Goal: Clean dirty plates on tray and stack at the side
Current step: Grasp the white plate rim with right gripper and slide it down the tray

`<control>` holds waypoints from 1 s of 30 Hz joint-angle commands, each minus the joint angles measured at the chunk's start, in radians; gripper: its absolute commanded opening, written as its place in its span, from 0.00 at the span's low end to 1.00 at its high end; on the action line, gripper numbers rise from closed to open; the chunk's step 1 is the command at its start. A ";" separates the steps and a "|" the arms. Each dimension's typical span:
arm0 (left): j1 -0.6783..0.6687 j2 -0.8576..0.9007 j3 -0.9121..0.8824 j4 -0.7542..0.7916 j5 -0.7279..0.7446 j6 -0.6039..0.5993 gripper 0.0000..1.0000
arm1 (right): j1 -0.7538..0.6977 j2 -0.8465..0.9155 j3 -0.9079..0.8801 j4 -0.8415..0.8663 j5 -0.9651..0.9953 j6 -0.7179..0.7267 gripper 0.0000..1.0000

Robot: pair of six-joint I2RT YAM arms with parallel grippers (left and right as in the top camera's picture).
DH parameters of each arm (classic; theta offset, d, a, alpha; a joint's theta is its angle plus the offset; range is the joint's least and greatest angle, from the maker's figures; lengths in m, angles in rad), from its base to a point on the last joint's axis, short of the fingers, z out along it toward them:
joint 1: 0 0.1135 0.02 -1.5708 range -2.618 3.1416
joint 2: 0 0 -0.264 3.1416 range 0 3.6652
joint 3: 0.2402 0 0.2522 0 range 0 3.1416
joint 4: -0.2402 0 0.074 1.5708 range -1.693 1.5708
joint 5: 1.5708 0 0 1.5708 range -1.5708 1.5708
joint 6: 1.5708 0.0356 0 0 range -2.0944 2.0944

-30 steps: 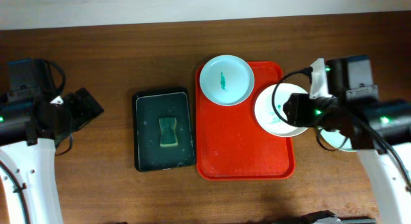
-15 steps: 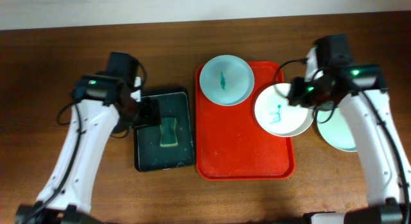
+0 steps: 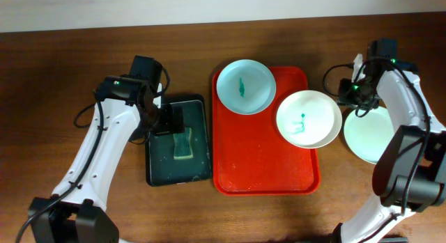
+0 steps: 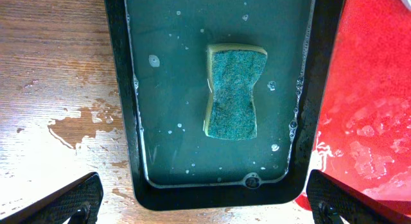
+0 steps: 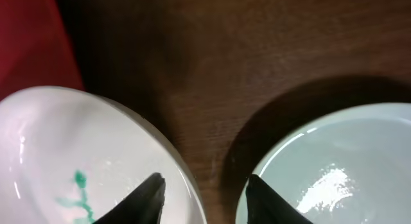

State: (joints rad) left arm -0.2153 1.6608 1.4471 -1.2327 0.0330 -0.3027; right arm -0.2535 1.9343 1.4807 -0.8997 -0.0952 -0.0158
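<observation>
The red tray (image 3: 261,163) lies mid-table. A mint-blue plate (image 3: 245,86) with a teal smear sits on its far left corner. A white plate (image 3: 309,119) with a teal smear rests on its right rim, also in the right wrist view (image 5: 58,160). A clean mint-blue plate (image 3: 369,137) lies on the table to the right, also in the right wrist view (image 5: 340,166). My right gripper (image 3: 352,97) (image 5: 205,193) is open and empty over the gap between these two plates. My left gripper (image 3: 171,119) (image 4: 205,208) is wide open above the black tray.
A black tray (image 3: 157,170) (image 4: 119,89) with water in it holds a green-yellow sponge (image 3: 183,143) (image 4: 235,90), left of the red tray (image 4: 379,89). Water drops lie on the wood beside it. The table's far edge meets a pale wall.
My left arm swung in from the far left to above the black tray. My right gripper moved right, off the white plate's rim to the gap beside the clean plate.
</observation>
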 commanded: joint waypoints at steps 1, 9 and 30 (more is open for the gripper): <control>0.000 0.004 -0.003 0.001 -0.008 0.009 0.99 | 0.012 0.017 -0.012 0.000 -0.024 -0.014 0.42; 0.000 0.004 -0.003 0.001 -0.008 0.009 0.99 | 0.018 0.056 -0.022 -0.051 -0.033 -0.014 0.36; 0.000 0.004 -0.003 -0.001 -0.007 0.009 0.99 | 0.224 -0.144 -0.093 -0.387 -0.085 0.099 0.04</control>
State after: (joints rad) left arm -0.2150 1.6608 1.4471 -1.2331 0.0330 -0.3027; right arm -0.1188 1.8153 1.3956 -1.2575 -0.1551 0.0124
